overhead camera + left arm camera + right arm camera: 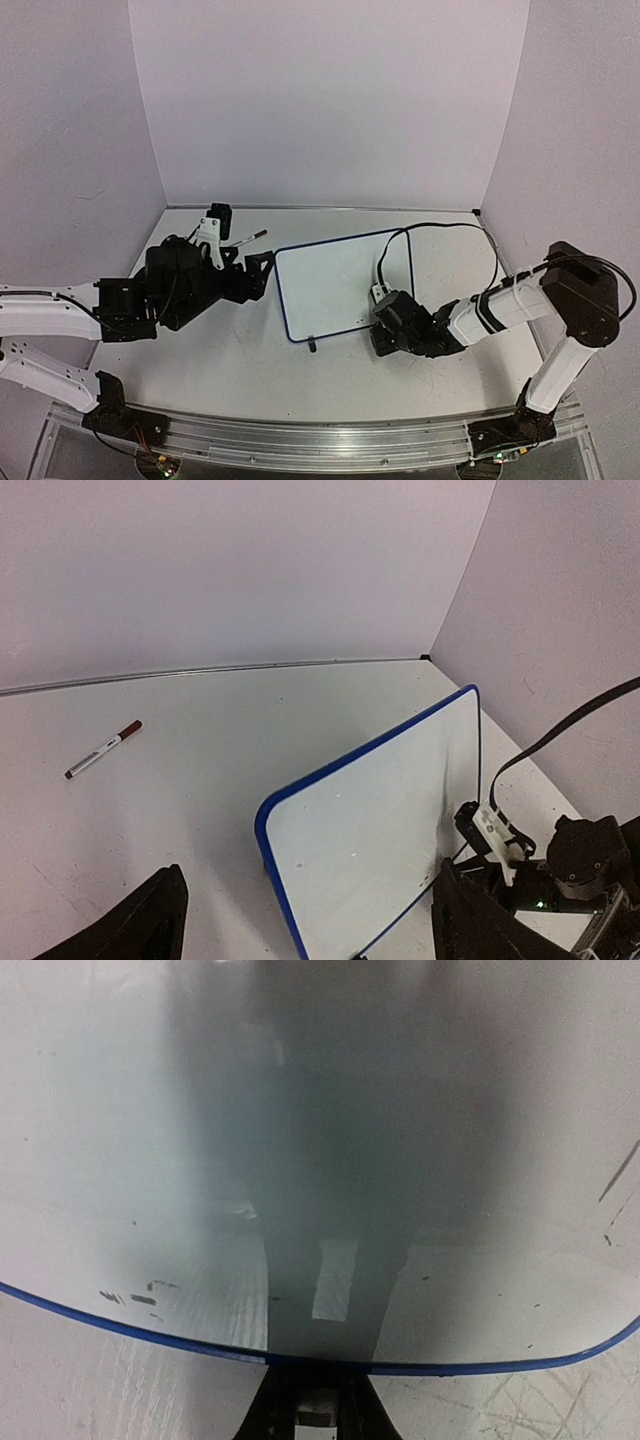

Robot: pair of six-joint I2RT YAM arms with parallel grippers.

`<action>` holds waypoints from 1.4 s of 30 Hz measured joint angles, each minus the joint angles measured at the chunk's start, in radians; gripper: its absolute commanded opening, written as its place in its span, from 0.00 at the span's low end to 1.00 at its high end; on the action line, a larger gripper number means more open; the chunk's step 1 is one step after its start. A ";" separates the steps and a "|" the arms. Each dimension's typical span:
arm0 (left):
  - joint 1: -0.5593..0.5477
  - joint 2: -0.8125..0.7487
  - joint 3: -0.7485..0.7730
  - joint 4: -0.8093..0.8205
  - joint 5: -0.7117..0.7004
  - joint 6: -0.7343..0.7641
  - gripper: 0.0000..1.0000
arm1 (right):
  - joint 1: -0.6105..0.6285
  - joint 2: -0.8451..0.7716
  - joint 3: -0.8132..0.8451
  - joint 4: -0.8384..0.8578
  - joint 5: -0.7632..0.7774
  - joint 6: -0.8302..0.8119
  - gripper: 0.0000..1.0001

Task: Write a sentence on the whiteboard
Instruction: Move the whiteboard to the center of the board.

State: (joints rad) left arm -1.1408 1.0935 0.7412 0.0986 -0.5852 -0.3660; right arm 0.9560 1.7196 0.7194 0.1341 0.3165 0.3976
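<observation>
Right fingers (268, 1412) pinch whiteboard (330, 285) rim; left fingers (150, 920) spread

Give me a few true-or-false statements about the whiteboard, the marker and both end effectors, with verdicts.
1. A sentence is written on the whiteboard. False: its face is blank apart from a few small specks.
2. The right end effector is clamped on the whiteboard's rim. True.
3. The left end effector holds the marker. False: it is open and empty, and the marker lies on the table.
4. The marker lies apart from the whiteboard. True.
</observation>
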 measured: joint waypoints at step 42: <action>0.000 0.038 0.183 -0.125 0.061 -0.026 0.92 | 0.101 -0.047 -0.060 0.004 0.019 0.223 0.17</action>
State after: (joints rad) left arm -1.1408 1.1315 0.9238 -0.0266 -0.5242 -0.3920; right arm 1.0575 1.6731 0.6594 0.1384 0.3353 0.6202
